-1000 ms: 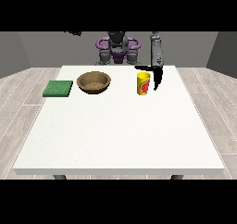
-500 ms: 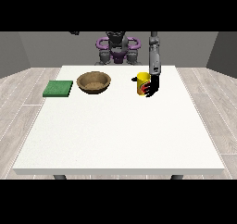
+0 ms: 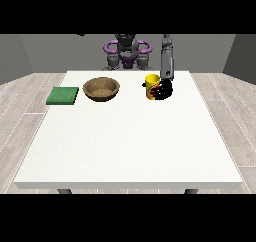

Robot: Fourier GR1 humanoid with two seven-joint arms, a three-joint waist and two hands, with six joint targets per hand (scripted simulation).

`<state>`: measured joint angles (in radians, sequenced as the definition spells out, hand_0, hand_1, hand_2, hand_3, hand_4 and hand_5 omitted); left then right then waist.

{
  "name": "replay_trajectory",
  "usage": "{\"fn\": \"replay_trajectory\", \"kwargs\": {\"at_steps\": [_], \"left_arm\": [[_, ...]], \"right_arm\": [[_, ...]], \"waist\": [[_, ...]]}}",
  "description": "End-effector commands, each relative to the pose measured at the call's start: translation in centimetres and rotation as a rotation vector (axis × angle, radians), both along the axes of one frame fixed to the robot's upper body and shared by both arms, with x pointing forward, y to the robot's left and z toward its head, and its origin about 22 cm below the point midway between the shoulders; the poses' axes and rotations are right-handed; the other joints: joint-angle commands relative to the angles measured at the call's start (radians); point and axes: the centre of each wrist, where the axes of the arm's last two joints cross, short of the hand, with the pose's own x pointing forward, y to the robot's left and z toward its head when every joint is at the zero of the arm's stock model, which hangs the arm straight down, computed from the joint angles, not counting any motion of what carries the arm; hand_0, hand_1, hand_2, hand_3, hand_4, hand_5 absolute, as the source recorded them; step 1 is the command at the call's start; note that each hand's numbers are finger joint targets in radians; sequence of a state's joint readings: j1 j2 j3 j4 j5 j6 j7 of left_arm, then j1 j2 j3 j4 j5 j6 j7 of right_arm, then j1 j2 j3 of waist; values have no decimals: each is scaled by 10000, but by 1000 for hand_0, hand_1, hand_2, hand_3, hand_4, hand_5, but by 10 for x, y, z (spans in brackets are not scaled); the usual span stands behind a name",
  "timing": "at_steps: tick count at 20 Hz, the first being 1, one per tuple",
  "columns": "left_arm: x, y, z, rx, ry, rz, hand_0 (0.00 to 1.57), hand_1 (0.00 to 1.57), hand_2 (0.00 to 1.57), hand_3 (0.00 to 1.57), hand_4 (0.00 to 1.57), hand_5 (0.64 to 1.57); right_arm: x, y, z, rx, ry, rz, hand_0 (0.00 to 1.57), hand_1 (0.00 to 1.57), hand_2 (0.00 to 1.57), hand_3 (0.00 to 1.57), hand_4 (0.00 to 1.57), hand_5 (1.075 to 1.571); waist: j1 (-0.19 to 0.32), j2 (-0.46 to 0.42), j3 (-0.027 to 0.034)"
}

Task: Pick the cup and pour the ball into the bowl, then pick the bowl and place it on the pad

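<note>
A yellow cup (image 3: pixel 151 85) is held upright just above the white tabletop (image 3: pixel 130 141), in the upper right of the frame's middle area. The hand at the view's right (image 3: pixel 163 90) is pressing against the cup's right side, with its black fingers (image 3: pixel 158 92) curling round the cup's front, so it is gripping the cup. The grey forearm (image 3: pixel 166 62) is coming down to it from above. The ball is not showing from this side.

A brown wooden bowl (image 3: pixel 101 88) is sitting on the tabletop to the left of the cup, apart from it. A green pad (image 3: pixel 63 95) is lying flat further left, near the tabletop's left edge, apart from the bowl.

The robot's torso (image 3: pixel 127 51) is showing at the top centre, behind the tabletop's far edge. A sliver of the other hand is showing at the view's top edge, left of the torso.
</note>
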<state>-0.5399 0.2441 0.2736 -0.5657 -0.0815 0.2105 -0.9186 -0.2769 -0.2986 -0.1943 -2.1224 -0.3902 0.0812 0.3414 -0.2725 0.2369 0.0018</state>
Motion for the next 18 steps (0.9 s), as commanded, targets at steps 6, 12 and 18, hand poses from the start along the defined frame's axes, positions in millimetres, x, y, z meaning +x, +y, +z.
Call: {"fn": "replay_trajectory", "kwargs": {"at_steps": [6, 12, 18], "left_arm": [[35, -71, 25, 2658, 902, 110, 1371, 1371, 1571, 1571, 1111, 1515], [64, -109, 60, 5383, 473, 1539, 1425, 1425, 1571, 1571, 1010, 1558], [74, -119, 69, 6635, 602, 2457, 1391, 1391, 1571, 1571, 920, 1561]], "right_arm": [[21, -18, -26, 323, 1228, -640, 0, 0, 0, 0, 237, 1559], [39, -21, -14, 91, 1140, -481, 0, 0, 0, 0, 275, 1560], [37, -7, -12, 217, 866, -62, 0, 0, 0, 0, 334, 1564]], "waist": [[531, -1278, -11], [171, -1103, 2], [55, -983, -16]]}}
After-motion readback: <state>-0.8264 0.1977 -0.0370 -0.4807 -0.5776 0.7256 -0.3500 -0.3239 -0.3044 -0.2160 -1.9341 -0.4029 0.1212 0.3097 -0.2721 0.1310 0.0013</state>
